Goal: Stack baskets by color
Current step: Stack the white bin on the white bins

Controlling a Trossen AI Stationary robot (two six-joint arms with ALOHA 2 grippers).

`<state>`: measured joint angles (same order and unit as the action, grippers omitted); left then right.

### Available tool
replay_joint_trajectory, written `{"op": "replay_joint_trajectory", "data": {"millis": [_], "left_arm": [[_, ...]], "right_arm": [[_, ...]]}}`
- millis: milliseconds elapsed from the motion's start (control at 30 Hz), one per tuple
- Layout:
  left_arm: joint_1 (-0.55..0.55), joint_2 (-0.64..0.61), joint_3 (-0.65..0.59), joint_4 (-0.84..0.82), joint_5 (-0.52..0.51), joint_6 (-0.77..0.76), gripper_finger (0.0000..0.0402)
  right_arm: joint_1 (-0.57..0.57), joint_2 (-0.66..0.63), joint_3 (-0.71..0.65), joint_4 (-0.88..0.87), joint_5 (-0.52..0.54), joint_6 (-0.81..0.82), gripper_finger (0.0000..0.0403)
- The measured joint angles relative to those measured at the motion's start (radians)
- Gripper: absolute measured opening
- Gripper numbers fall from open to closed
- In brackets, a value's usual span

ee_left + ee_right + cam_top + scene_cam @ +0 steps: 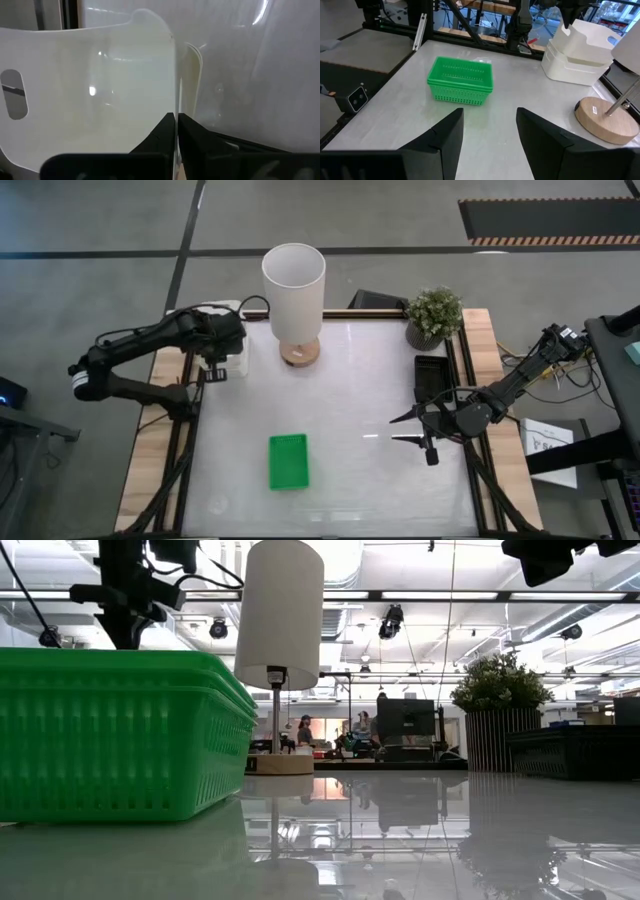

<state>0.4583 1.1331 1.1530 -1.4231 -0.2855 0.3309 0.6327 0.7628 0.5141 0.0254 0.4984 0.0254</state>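
My left pincer (176, 125) is pinching the wall of a tilted white basket (90, 95) over the white stack (570, 62). I should be lowering it straight, corners matching.

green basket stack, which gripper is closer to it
Right. The right gripper hangs open beside the green basket stack; the left gripper is farther, shut on a white basket.

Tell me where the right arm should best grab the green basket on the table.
Probably a long side wall of the green basket, from straight above. It sits upright with an open top and thin rim, and the right end effector is open beside it.
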Motion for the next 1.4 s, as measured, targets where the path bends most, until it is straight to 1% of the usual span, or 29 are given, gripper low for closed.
{"op": "replay_joint_trajectory", "data": {"millis": [367,600,767,1200,1300,1400], "left_arm": [[0.000,0.001,0.000,-0.002,0.000,0.016,0.0000],[0.000,-0.007,-0.001,-0.059,0.001,0.018,0.0000],[0.000,-0.018,-0.001,-0.055,0.018,0.072,0.0000],[0.000,-0.008,-0.001,-0.025,0.024,0.069,0.0000],[0.000,-0.008,-0.001,-0.024,0.023,0.068,0.0013],[0.000,-0.008,-0.001,-0.025,0.023,0.067,0.0040]], "right_arm": [[0.000,0.000,0.000,0.000,0.000,-0.001,0.0176],[0.000,0.000,0.000,0.000,0.000,-0.002,0.0176],[0.000,0.000,0.000,0.000,0.000,-0.003,0.0176],[0.000,0.000,0.000,0.000,0.000,-0.001,0.0176],[0.000,0.000,0.000,0.000,0.000,0.000,0.0176],[0.000,0.000,0.000,0.000,0.000,0.000,0.0176]]}}
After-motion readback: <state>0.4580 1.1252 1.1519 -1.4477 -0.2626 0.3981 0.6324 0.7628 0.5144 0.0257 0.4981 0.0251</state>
